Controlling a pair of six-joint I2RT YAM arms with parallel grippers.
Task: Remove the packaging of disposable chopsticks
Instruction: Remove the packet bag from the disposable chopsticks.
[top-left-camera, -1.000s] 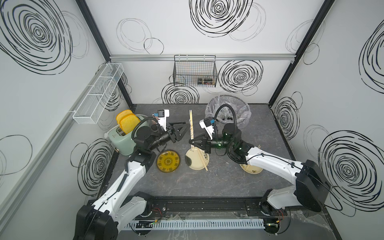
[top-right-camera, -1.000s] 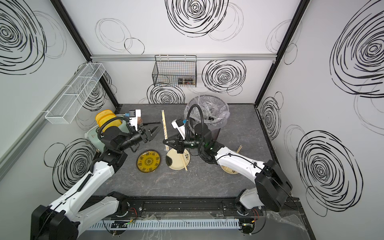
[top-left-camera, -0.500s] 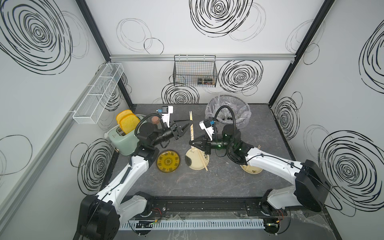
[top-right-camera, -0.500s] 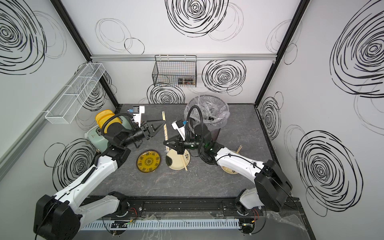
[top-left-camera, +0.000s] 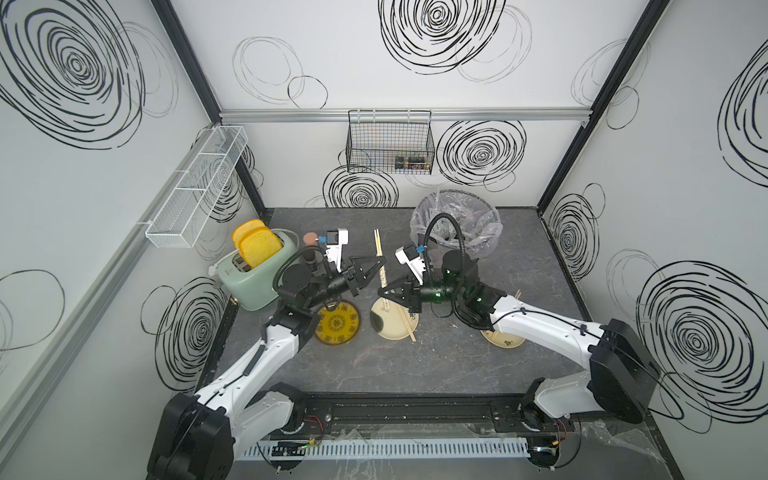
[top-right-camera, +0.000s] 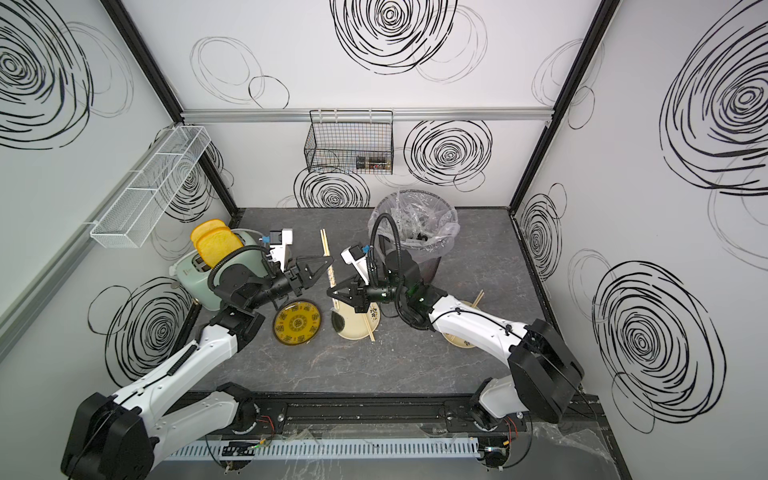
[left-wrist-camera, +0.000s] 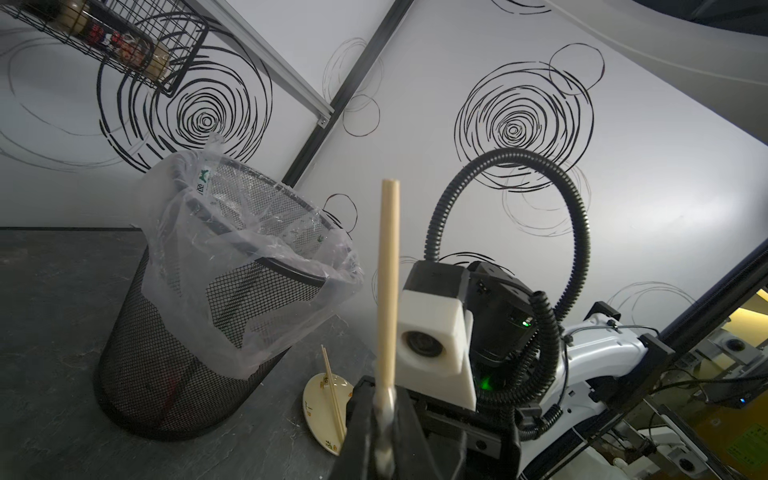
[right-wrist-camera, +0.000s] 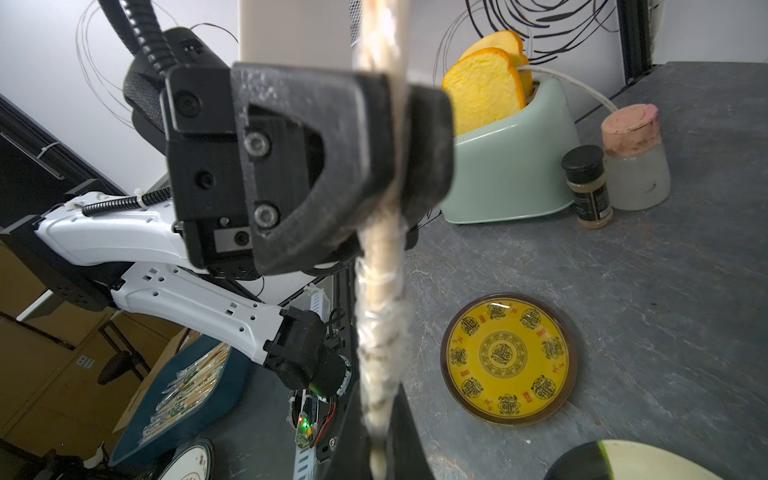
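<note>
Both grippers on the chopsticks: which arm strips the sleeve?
Left, probably. The right gripper pinches the end with bunched packaging, its arm beside the bin; the left gripper works down the chopsticks from their bare end.

Tan chopsticks (left-wrist-camera: 388, 270), yellow patterned plate (top-left-camera: 336, 326), green toaster (top-left-camera: 253, 286)

The grey tabletop (top-left-camera: 415, 365) carried a toaster (top-left-camera: 253, 282), a spice jar (right-wrist-camera: 587, 187) and a pink-lidded jar (right-wrist-camera: 633, 158) beside it, a yellow plate (top-left-camera: 337, 328), a cream plate (top-left-camera: 391, 332), a third plate (top-left-camera: 505, 341) and a mesh bin (left-wrist-camera: 158, 374).
</note>
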